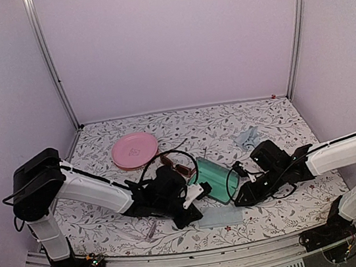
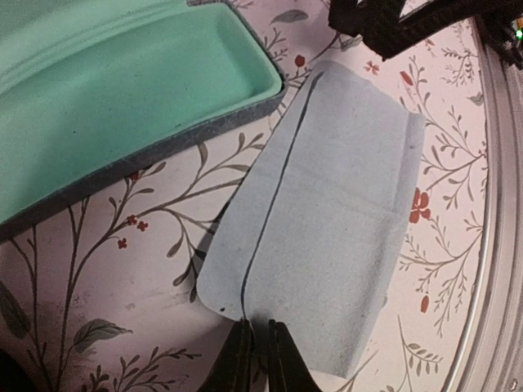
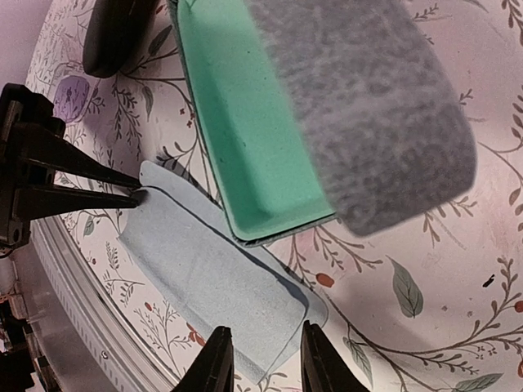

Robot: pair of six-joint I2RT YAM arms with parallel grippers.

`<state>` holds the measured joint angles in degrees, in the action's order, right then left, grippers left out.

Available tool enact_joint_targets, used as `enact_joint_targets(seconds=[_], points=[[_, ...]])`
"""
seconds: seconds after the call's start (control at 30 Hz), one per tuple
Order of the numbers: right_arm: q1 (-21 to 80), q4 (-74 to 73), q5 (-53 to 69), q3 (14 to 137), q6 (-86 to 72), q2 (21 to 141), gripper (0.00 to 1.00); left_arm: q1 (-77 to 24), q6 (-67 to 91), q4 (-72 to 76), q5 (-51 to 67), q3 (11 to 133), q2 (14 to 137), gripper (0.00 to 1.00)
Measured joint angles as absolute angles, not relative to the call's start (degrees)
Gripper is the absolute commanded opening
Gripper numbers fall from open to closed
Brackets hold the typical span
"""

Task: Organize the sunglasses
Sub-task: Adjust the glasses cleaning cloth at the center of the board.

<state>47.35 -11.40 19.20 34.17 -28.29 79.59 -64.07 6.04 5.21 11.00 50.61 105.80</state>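
The reddish-brown sunglasses (image 1: 181, 168) lie on the table behind my left gripper (image 1: 196, 216). A folded pale blue cloth (image 2: 327, 212) lies flat in front of the open grey-blue case (image 1: 214, 178) with its green lining. My left gripper (image 2: 259, 343) is shut on one end of the cloth; the right wrist view shows its fingers (image 3: 90, 186) meeting at the cloth's corner. My right gripper (image 3: 268, 363) is open, its fingers astride the other end of the cloth (image 3: 212, 269). A thin pale thing (image 1: 151, 229) near the front edge is too small to identify.
A pink plate (image 1: 134, 149) sits at the back left. A crumpled blue cloth (image 1: 248, 137) lies at the back right. The sunglasses lie beside the open case (image 3: 245, 131). The metal front rail (image 2: 498, 245) runs close to the cloth.
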Motion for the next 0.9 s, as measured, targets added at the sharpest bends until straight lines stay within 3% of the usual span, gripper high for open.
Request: enact_joint_targets(seconds=[0.9], points=[[47.6, -11.1, 19.7, 34.2, -28.3, 80.8, 0.31, -64.1, 6.1, 5.3, 9.8, 50.4, 105.7, 0.0]])
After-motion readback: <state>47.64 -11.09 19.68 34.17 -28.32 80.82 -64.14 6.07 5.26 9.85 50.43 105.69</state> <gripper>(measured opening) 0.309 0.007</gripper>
